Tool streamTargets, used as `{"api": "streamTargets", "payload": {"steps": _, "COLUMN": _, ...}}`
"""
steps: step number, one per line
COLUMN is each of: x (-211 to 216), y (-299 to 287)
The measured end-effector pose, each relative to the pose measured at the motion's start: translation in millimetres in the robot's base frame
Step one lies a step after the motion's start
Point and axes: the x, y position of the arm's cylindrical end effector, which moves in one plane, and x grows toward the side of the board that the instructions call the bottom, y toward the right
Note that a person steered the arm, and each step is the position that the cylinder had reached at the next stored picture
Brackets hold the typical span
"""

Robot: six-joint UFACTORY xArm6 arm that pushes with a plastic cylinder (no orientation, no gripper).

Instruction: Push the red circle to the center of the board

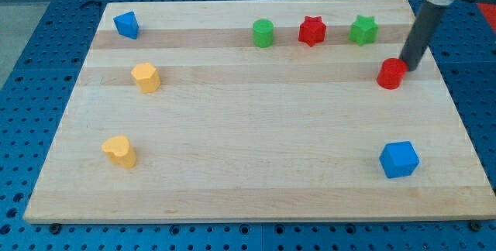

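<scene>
The wooden bench point(256, 127) fills the view. Toward its right edge, upper half, sits the red circle point(391, 73), well off centre. My tip point(407, 69) touches its right side. No end effector is fitted, just a rod, so nothing is grasped.

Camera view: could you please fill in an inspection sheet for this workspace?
Surface: wooden board on a blue perforated table.
Job's things: red circle near the view's right edge, far from the centre.
Clutter: green circle, red star, green star, blue block, blue cube, two yellow blocks.
Hand: none fitted; my tip sits at the red circle's upper right, touching or nearly so.
Cables: nothing seen.
Surroundings: dark fixture at the view's top, unclear.
</scene>
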Motion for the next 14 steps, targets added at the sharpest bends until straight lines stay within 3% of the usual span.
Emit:
{"api": "streamTargets", "payload": {"steps": 2, "x": 0.1, "y": -28.0}}
{"api": "streamTargets", "payload": {"steps": 5, "x": 50.9, "y": -26.5}}
{"api": "streamTargets", "payload": {"steps": 6, "x": 45.3, "y": -65.0}}
{"api": "streamTargets", "payload": {"steps": 8, "x": 51.2, "y": -74.9}}
{"api": "streamTargets", "payload": {"steps": 12, "x": 112.4, "y": -73.1}}
{"api": "streamTargets", "payload": {"steps": 14, "x": 81.5, "y": -117.5}}
